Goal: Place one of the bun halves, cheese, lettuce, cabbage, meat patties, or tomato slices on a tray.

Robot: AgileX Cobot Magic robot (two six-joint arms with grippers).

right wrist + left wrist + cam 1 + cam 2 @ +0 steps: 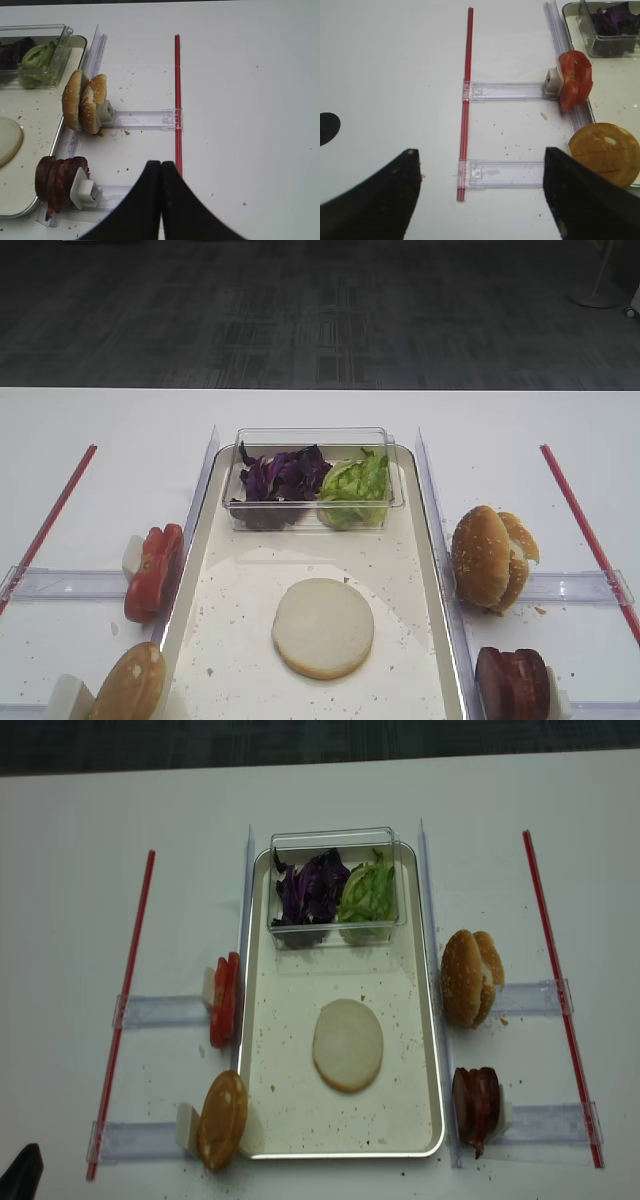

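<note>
Bun half (323,628) lies flat, cut face up, in the middle of the tray (432,570) — nothing touching it. At the tray's far end a clear box (312,441) holds the cabbage (281,476) beside the lettuce (354,487). Tomato slices (154,570) stand on edge just outside the left rim; meat patties (512,682) stand outside the right rim, near the sesame buns (492,557). Left claw (480,200) hangs spread wide over the white surface (395,75), holding nothing. Right claw (160,200) — fingers part open, empty, above the surface beside the patties
</note>
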